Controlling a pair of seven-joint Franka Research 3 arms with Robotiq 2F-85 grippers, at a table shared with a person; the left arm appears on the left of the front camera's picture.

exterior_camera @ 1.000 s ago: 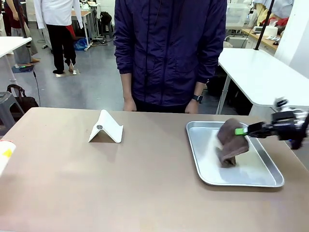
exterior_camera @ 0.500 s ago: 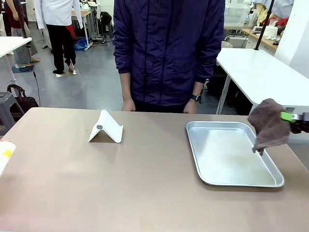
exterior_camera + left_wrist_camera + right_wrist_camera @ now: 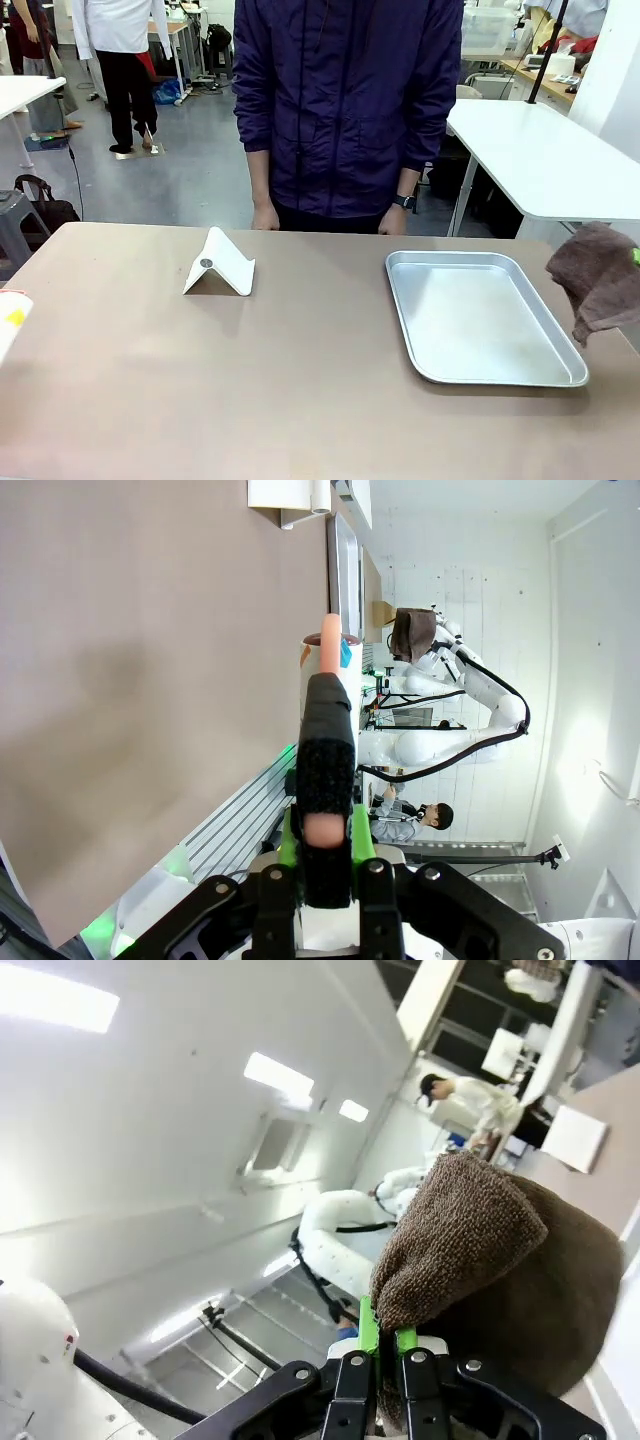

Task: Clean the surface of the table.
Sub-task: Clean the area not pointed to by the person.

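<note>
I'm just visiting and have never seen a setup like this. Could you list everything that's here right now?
table: one, taupe-brown, across the foreground
tray: one, silver metal, on the table's right part, nothing in it
stand: one, white, folded, on the table left of the tray
cloth: one, brown, hanging in the air past the tray's right edge
spray bottle: one, white with pale nozzle, in the left gripper
person: one, dark blue jacket, at the far side
left gripper: shut on the spray bottle
right gripper: shut on the cloth

The brown cloth (image 3: pixel 600 275) is cut by the right edge of the front view. At the table's (image 3: pixel 300 400) left edge, a white object (image 3: pixel 8 325) is also cut.
</note>
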